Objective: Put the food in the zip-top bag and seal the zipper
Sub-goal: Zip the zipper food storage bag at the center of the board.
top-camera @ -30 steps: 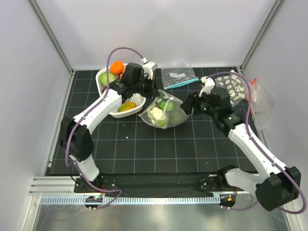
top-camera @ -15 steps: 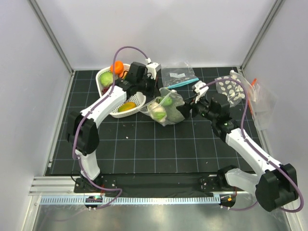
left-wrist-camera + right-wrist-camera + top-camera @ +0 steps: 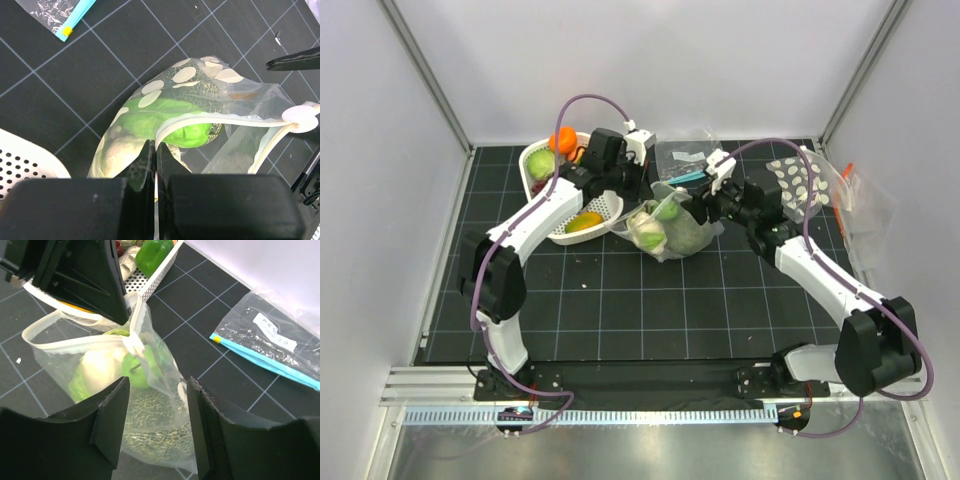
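The bag (image 3: 672,228), clear plastic printed with white ovals, slumps on the black mat (image 3: 620,300) just to the right of the white basket (image 3: 605,212), close against the basket's right rim. Inside the bag, a dark netted melon (image 3: 150,422) lies at the bottom. A white cauliflower (image 3: 100,367) sits on the side toward the basket, and a bright green piece (image 3: 142,365) sits beside it near the top. The zipper (image 3: 225,119) shows as a pale strip along the bag's mouth, which gapes in a loop with its two sides apart.

The left gripper (image 3: 154,150) hangs over the basket's right edge. Its fingers are pinched tight on the zipper at the end nearest the basket. The right gripper (image 3: 157,382) is at the end of the bag farthest from the basket. Its fingers are spread wide, one on each side of that end of the rim, and they do not appear to press the plastic.

In the basket lie a green pepper (image 3: 152,255) and a yellow-orange piece (image 3: 583,222). A smaller bag with a teal strip (image 3: 270,335) lies flat on the mat, behind the printed bag and to the basket's right.
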You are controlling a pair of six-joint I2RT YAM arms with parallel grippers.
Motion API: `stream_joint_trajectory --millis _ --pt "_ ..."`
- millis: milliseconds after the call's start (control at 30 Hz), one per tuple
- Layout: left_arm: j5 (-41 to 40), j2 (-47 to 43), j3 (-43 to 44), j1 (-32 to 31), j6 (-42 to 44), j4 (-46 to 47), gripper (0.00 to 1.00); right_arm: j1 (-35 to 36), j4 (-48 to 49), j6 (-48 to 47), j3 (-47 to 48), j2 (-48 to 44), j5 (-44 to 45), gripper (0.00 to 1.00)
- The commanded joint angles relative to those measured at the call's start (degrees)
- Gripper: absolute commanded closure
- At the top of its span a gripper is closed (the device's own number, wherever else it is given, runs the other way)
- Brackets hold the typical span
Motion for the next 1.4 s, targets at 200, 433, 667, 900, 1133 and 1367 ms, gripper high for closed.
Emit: stream_joint_trajectory --millis 200,433,667,900,1133,1367 --pt "-0.16 -3.36 1.23 0.03 2.32 0.8 1.0 -0.15 0.87 -1.04 6.77 5.3 -3.37 0.86" --pt "-3.76 -10.02 -4.82 0.03 2.67 5.19 0.52 -0.24 -4.22 1.24 8.96 5.13 -7.5 0.99" --pt "-0.26 -15.84 -6.68 0.03 3.99 7.83 0.37 -0.24 -4.49 2.83 6.77 3.46 -9.17 0.99" --pt "10.82 -17.78 -6.94 -1.82 11.62 9.59 0.36 -0.24 -6.51 2.92 8.35 3.72 -12.33 0.99" --pt "17.06 -13.57 -2.55 -1.91 20.95 7.48 0.42 -0.24 -9.33 2.65 10.02 3.9 -14.97 0.99" --pt "21.72 -8.46 2.2 -1.91 23.76 3.26 0.58 -0.24 -9.5 2.56 10.02 3.19 -15.33 0.99"
